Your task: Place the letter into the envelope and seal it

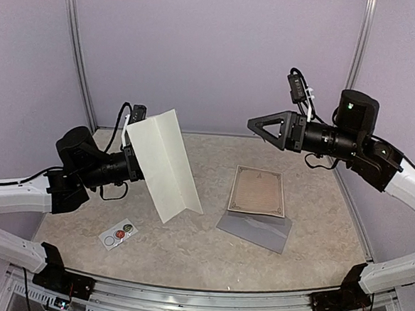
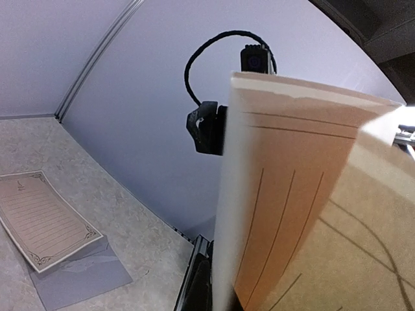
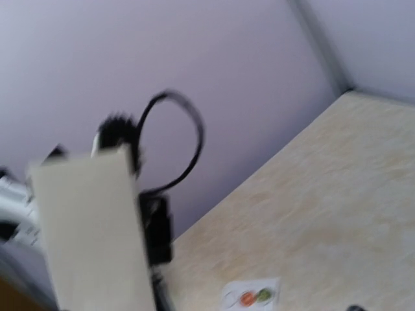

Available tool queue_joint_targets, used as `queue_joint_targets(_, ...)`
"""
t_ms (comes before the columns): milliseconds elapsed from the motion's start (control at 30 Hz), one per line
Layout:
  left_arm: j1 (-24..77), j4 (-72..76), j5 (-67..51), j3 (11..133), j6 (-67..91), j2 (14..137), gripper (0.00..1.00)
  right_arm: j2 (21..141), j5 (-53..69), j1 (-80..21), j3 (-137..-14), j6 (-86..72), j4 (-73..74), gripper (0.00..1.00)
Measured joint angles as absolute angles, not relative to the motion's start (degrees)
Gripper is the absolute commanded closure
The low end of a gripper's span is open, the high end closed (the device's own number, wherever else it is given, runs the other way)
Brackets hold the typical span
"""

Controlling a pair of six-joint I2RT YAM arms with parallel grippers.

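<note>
Left of centre, the left gripper (image 1: 132,163) clamps a folded cream letter (image 1: 168,163), lifted off the table (image 1: 207,262). Right of centre the grey envelope (image 1: 259,232) lies flat, partly under a second cream sheet (image 1: 257,190), so by my judgement both inserting and sealing are not yet done. At upper right the right gripper (image 1: 256,125) hovers; whether it is parted or closed I cannot tell.

Cream letter (image 1: 165,165), grey envelope (image 1: 255,232), white card (image 1: 119,233) dotted seemingly red, green.
</note>
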State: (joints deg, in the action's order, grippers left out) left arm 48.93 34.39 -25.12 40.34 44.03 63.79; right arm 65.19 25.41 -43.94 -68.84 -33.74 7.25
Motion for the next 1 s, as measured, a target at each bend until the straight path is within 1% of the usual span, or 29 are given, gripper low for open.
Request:
queue_joint_targets(133,48.93,33.74,-24.53,40.45,44.03,63.24,1.0,67.09,30.3,-45.8,-67.02,-33.78,5.19,0.1)
queue_joint_targets(300,48.93,28.86,-20.51,41.58,44.23,63.26,1.0,68.27,30.63,-51.48,-67.2,-31.92,5.19,0.1)
queue_joint_targets(433,48.88,26.83,-18.17,42.39,44.99,63.42,1.0,70.04,28.12,-54.15,-68.51,-30.72,5.56,0.12)
queue_joint_targets(733,48.88,24.25,-15.77,43.51,46.92,65.8,1.0,78.54,19.62,-58.33,-74.72,-28.86,9.87,0.19)
queue_joint_targets(900,48.88,23.44,-15.31,43.57,47.24,66.48,1.0,84.16,15.53,-60.05,-80.2,-28.23,13.15,0.31)
queue_joint_targets(967,48.88,23.18,-15.14,43.57,47.27,66.52,1.0,85.86,13.72,-60.38,-81.49,-28.34,14.2,0.38)
queue_joint_targets(1000,48.88,23.03,-15.09,43.57,47.27,66.52,1.0,86.43,13.06,-60.42,-81.8,-28.51,14.57,0.45)
